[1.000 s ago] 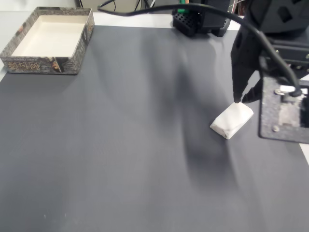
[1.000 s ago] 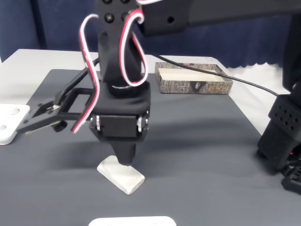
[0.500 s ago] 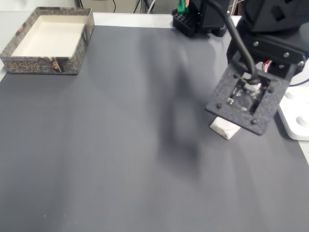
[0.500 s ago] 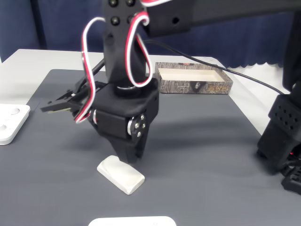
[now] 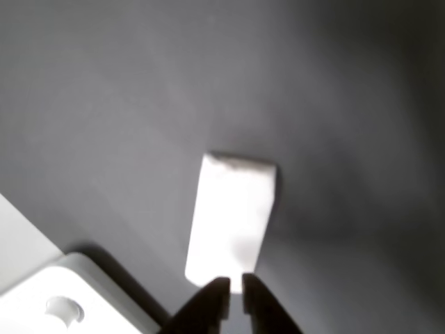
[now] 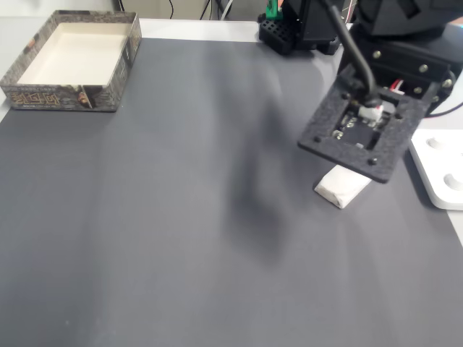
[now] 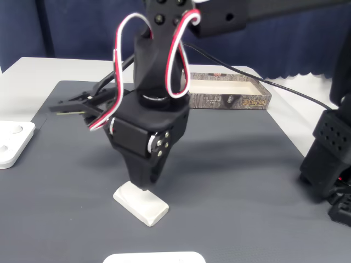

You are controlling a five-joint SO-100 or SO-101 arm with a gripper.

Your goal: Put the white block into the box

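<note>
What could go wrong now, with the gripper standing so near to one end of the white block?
1. The gripper looks almost shut, its tips at one short end of the white block. Descending like this, it would likely push or tip the block rather than straddle it.
2. A grasp at the very end may let the block pivot or slip out when lifted.
3. The box lies far across the mat, so a weak grip may drop the block on the way.
</note>
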